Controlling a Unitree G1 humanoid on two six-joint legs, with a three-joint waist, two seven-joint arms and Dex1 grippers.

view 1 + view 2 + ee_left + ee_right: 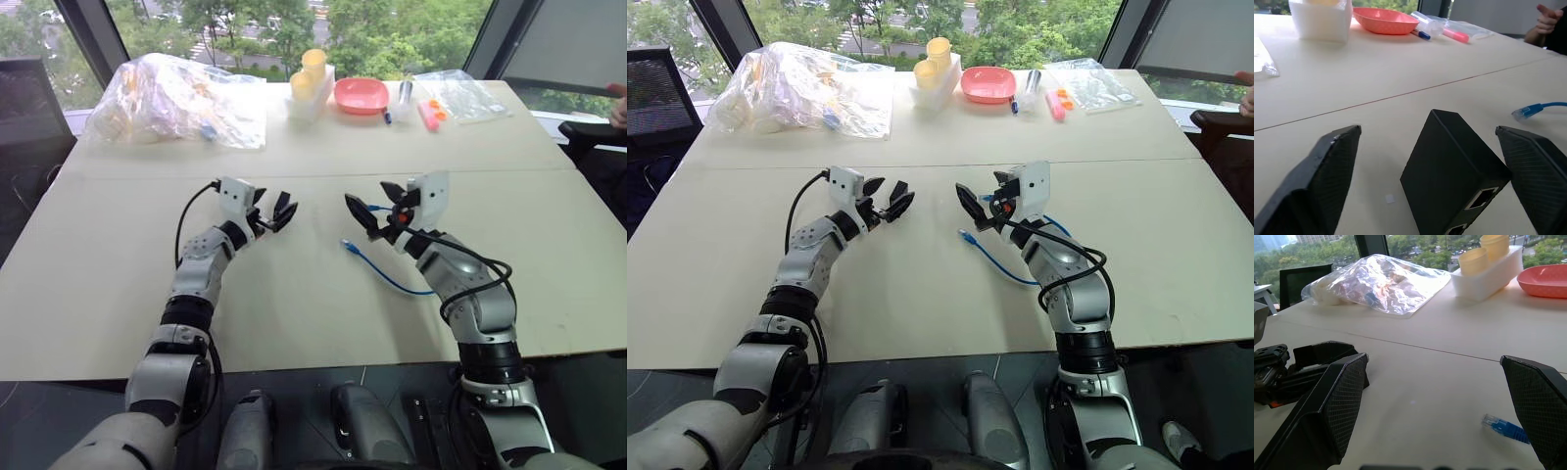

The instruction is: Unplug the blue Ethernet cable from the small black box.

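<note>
The cable (387,274) lies loose on the table (294,313), its clear plug (1523,111) free and well apart from the box (1454,171), whose ports sit empty. So the unplugging looks done. The box stands between the left gripper's (274,211) spread fingers (1322,181), apparently touching one. The right gripper (377,211) hovers above the cable, jaws wide apart, holding nothing. Best now is to draw both arms back slowly, without nudging the box or snagging the cord.

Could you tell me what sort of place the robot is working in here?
Probably an upper-floor office or lab: large windows over treetops, a wide pale table holding test props, and a black office chair.
</note>
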